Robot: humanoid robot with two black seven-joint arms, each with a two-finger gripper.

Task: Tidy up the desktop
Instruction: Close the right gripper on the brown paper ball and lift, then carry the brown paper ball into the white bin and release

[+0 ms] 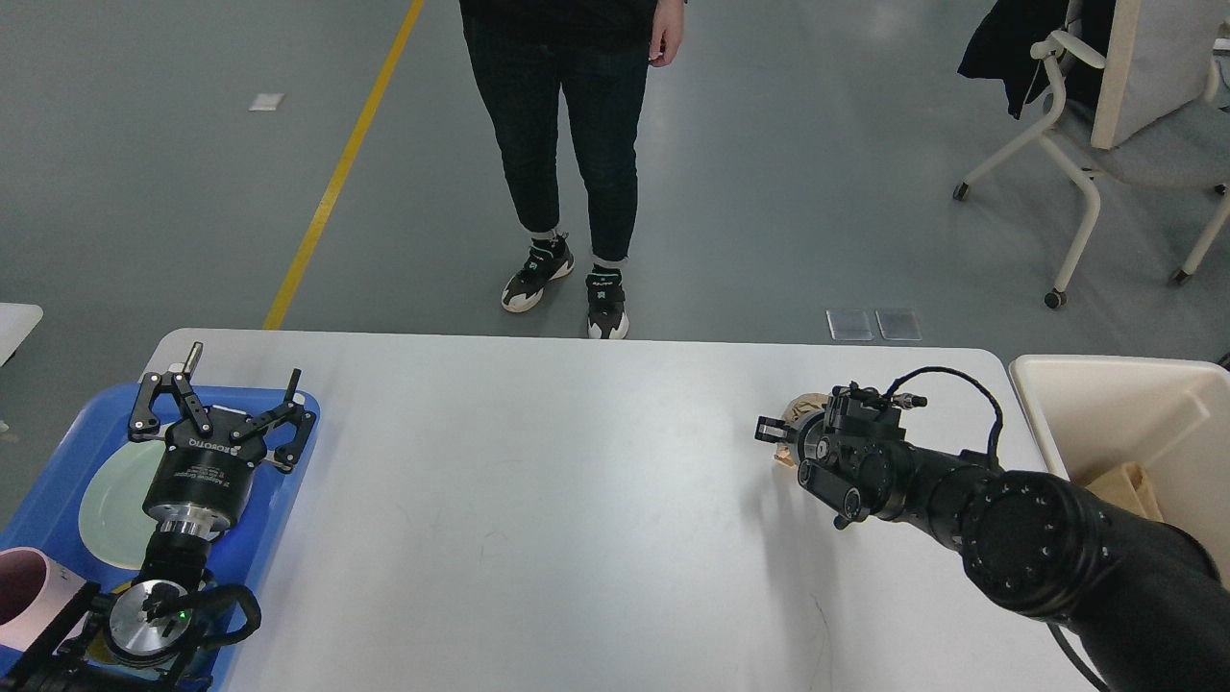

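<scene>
The white desktop point(538, 500) fills the lower half of the head view. My right gripper point(774, 430) is over its far right part, shut on a crumpled brown paper wad point(799, 407) that shows around the fingers, with a shadow on the table below it. My left gripper point(231, 392) is open and empty, hovering over the blue tray point(279, 500) at the left edge of the desktop.
The tray holds a pale green plate point(108, 500) and a pink cup point(19, 586). A cream bin point(1124, 413) stands off the table's right edge with brown paper point(1126, 483) inside. A person point(567, 144) stands beyond the far edge. A wheeled chair point(1095, 154) is at the back right.
</scene>
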